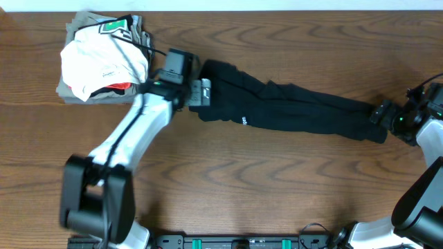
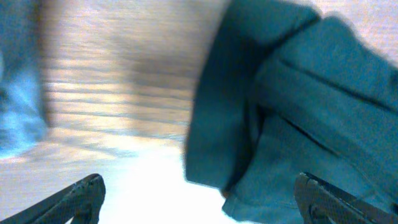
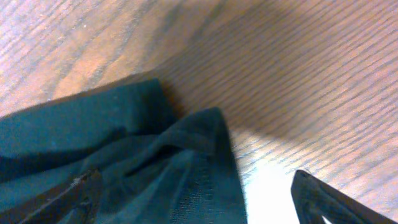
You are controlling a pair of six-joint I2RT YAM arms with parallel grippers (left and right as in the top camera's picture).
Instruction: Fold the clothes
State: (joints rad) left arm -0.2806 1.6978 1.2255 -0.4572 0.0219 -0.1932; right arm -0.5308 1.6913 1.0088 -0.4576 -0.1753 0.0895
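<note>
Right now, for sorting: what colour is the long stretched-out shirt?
Black soft shirt, small white mark; clearest overhead.

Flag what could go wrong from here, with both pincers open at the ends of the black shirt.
1. The black shirt lies bunched in a long strip, not flat, so the left pincer or right pincer may pinch several layers and fold it crooked.
2. The white garment lies close beside the left arm; a sweep there could drag it along.
</note>
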